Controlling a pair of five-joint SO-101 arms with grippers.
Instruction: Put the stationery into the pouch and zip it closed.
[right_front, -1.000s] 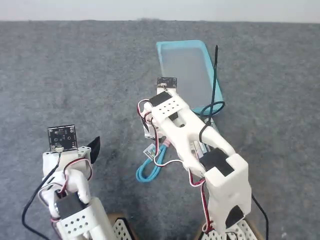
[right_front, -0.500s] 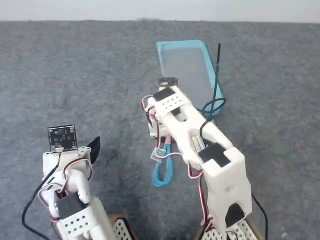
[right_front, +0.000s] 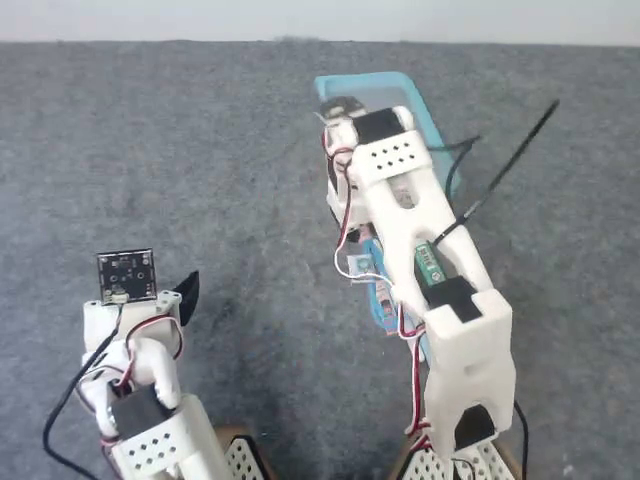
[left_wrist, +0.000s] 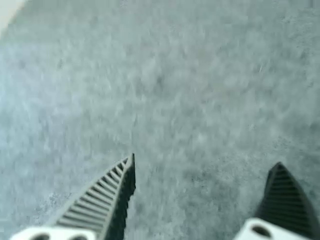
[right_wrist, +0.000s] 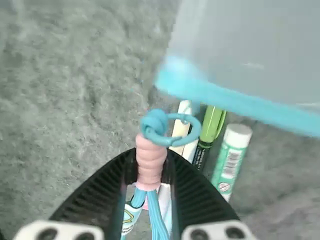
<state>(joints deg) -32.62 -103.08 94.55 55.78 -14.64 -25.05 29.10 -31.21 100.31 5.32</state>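
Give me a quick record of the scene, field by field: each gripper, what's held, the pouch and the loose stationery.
left gripper: open, over the grey mat, holding nothing
right gripper: shut on pink piece with blue cord, near the pouch
pouch: translucent, blue edge; zip state cannot be told
loose stationery: white pen, green marker, green tube, on the mat at the pouch's edge

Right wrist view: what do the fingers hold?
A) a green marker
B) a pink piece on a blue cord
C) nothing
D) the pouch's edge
B: the right gripper is shut on the pink piece with its blue cord, while the green marker lies loose by the pouch.
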